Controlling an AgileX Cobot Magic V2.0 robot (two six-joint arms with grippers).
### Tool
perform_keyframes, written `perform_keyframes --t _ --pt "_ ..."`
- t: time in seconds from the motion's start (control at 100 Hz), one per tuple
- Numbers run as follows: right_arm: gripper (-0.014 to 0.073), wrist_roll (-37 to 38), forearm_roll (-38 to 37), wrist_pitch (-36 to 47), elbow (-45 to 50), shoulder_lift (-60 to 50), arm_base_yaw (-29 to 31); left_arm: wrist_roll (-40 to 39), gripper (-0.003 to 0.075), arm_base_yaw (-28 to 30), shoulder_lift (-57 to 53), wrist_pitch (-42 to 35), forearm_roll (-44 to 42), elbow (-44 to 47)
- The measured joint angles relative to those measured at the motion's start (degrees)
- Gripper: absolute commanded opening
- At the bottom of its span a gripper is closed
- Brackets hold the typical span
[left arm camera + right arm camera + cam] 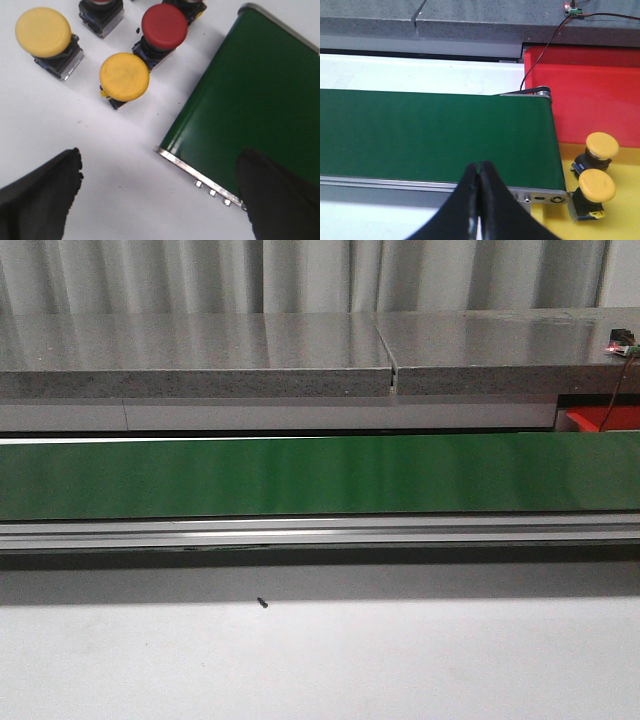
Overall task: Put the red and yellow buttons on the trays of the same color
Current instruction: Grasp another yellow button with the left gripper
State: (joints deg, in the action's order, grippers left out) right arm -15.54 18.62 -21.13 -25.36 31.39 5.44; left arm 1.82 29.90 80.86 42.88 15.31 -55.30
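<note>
Across the tabletop (pixel 320 660) runs the bare green conveyor belt (pixel 320 475), and at its far end the yellow tray (pixel 620 220) already holds two yellow buttons (pixel 597 186) while the red tray (pixel 600 95) looks empty. Beside the belt's other end, red buttons (pixel 164 25) and more yellow buttons (pixel 124 76) wait unsorted on the tabletop. Over them the left hand (pixel 160 195) hangs with fingers apart, holding nothing; the right hand (pixel 479 200) is pressed together, empty, so most sorting looks left to do.

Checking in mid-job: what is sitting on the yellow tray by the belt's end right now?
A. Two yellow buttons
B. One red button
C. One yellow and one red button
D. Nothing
A: the right wrist view shows two yellow buttons on the yellow tray beside the belt.
</note>
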Motion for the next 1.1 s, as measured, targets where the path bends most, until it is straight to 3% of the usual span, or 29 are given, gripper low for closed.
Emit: perform_keyframes --t 0.31,0.88,1.0,1.1 --pt "-0.0066 0.0 0.0 0.0 0.0 0.0 0.0 -0.33 0.0585 1.73 8.52 0.11 0.14 -2.89" --pt "-0.0066 0.0 0.0 0.0 0.0 0.0 0.0 -0.33 0.058 1.73 16.83 -9.4 0.18 -3.11" --pt "-0.0066 0.0 0.0 0.0 0.0 0.0 0.0 -0.33 0.0489 1.73 18.25 -11.09 0.18 -3.11" --pt "-0.0066 0.0 0.0 0.0 0.0 0.0 0.0 -0.36 0.0353 1.73 19.16 -11.88 0.31 -3.11"
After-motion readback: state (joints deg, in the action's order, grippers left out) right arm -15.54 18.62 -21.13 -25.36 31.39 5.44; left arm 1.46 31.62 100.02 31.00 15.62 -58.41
